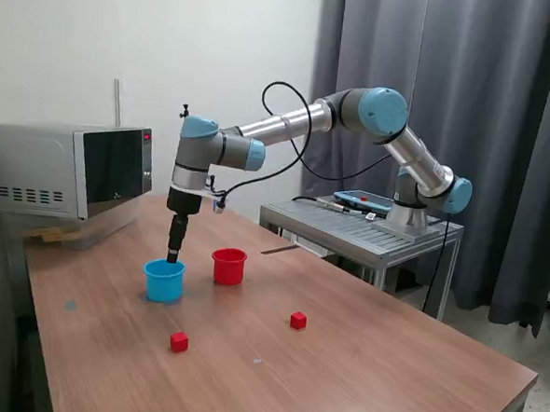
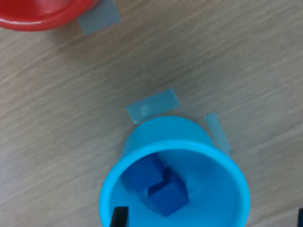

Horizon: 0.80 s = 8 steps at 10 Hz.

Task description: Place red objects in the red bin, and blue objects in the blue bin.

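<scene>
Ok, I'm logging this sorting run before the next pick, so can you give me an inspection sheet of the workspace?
Surface: wooden table, with grey tape patches near the cups.
Job's things: blue cup holds two dark-blue cubes; red cup stands beside it, contents not visible; two red cubes lie loose on the table.
Clutter: nothing seen.
Gripper: gripper hangs at the blue cup's rim; it is open.
Cables: black cable loops along the arm.
Surroundings: microwave on the table, grey metal stand under the arm's base, dark curtain.
</scene>
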Available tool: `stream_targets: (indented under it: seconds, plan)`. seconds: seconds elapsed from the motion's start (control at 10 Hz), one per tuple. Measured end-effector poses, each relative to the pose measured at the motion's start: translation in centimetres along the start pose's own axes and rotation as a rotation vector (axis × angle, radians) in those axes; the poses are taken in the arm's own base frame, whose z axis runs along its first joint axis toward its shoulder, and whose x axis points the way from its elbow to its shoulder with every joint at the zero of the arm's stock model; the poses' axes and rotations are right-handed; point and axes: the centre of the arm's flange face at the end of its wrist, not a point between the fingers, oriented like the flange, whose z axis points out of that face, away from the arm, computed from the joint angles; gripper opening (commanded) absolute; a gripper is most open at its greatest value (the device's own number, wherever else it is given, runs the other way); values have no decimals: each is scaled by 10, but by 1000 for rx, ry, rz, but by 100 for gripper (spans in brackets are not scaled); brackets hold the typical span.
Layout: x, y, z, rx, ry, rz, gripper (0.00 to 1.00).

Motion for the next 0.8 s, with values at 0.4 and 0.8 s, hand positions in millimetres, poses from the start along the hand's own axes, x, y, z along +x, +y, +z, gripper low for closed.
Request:
stream_targets:
  seconds: [0.4,0.8]
  plan:
    - [37,-38,-13,99,11,-75,100]
    - [95,-106,-49,177,112,-184,100]
